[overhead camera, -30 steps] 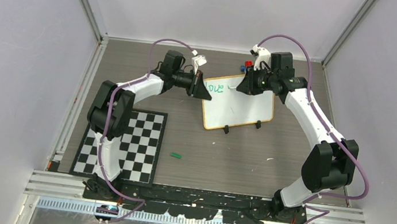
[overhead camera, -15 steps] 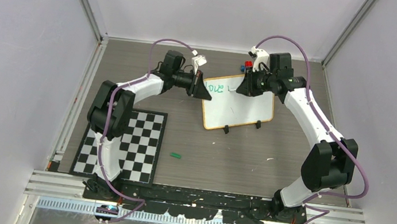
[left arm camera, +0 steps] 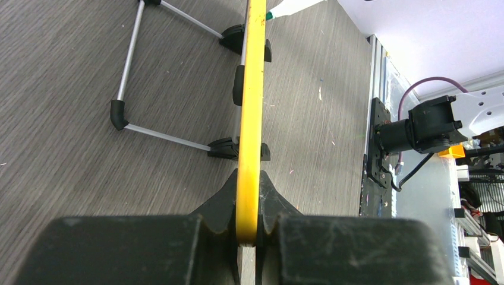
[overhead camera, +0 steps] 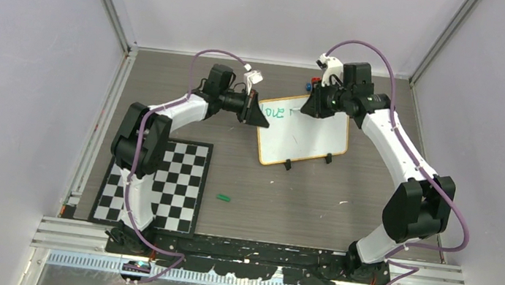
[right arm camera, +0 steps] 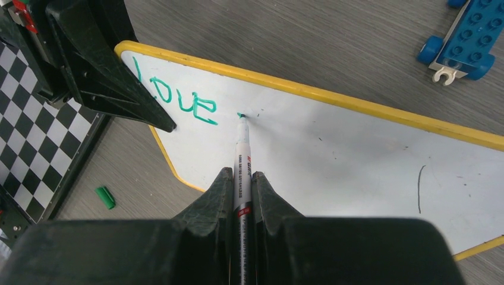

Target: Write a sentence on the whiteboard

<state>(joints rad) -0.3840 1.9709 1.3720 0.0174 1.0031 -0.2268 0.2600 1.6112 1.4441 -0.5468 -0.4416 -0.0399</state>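
The whiteboard (overhead camera: 302,138) stands at the far middle of the bench (overhead camera: 302,193), between the two arms, propped on its black feet (overhead camera: 288,165) and leaning back. On it, the sentence (right arm camera: 178,101) so far is one green word, "love", up in the board's top left corner. Just right of that word sits a small fresh green mark, and the tip of the marker (right arm camera: 242,160) is touching the white surface right there. A thin dark stroke (right arm camera: 419,189) shows further right on the board, well apart from the writing.

The right gripper (right arm camera: 241,178) has its fingers pressed narrow around the marker's barrel, pen pointing away from the wrist and down onto the board. Over on the other side, the left gripper (left arm camera: 248,196) has its fingers clamped on the board's yellow frame at the left edge, next to the word. From that wrist the board is seen edge-on, with its wire stand legs (left arm camera: 128,83) splayed on the bench behind it.

Further out, a green cap (overhead camera: 224,198) lies on the bare bench nearer the arm bases. The checkerboard mat (overhead camera: 170,183) lies flat at the near left. A blue toy block (right arm camera: 469,35) sits just beyond the board's far edge.
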